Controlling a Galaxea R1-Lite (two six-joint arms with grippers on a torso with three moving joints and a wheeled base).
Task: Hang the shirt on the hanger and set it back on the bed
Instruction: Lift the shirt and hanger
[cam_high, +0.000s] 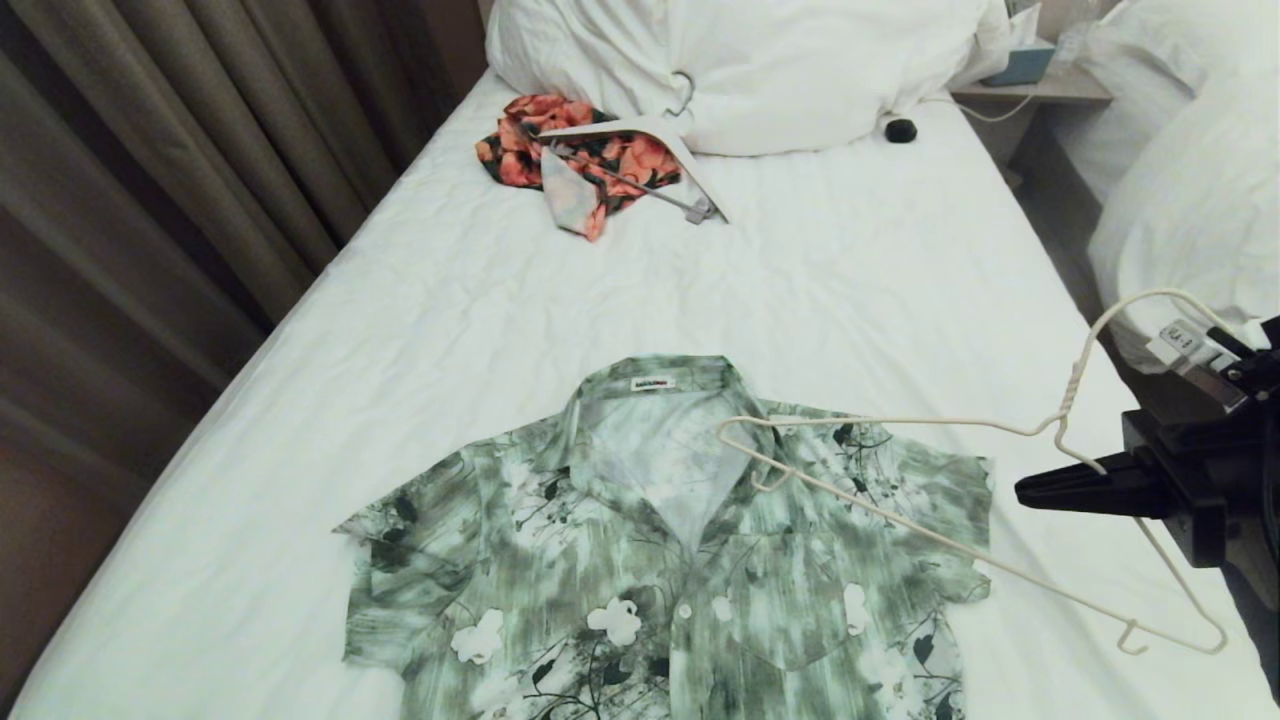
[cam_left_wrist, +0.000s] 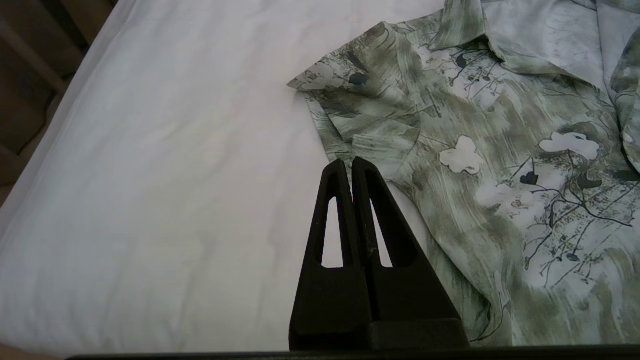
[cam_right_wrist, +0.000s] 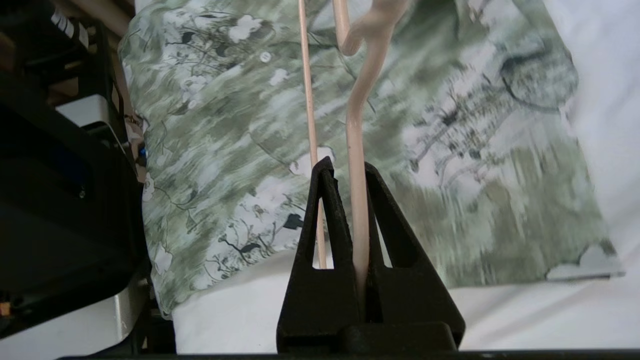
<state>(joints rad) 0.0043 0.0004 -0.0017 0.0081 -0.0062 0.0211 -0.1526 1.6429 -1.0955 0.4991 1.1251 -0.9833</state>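
A short-sleeved, collared button-up shirt in mottled green and white, printed with white flowers and dark branch lines, lies flat and face up on the smooth white sheet of a long single bed, collar toward the pillow end. The black right gripper reaches in from the bed's right edge, its two fingers clenched on a thin cream wire hanger near the twisted neck below the hook. The hanger is held above the bed, tilted; one shoulder tip hovers over the open collar near the shirt's left shoulder, while the other end juts out past the sleeve. Whether the tip touches the fabric cannot be told.

The left gripper hangs over the sheet beside the shirt's right sleeve, fingers pressed together and holding nothing.

This appears to be the early stage: the hanger is picked up, the shirt not yet on it. The next move likely calls for sliding the hanger's tip under the collar into one shoulder, with the left gripper probably needed to lift the fabric.
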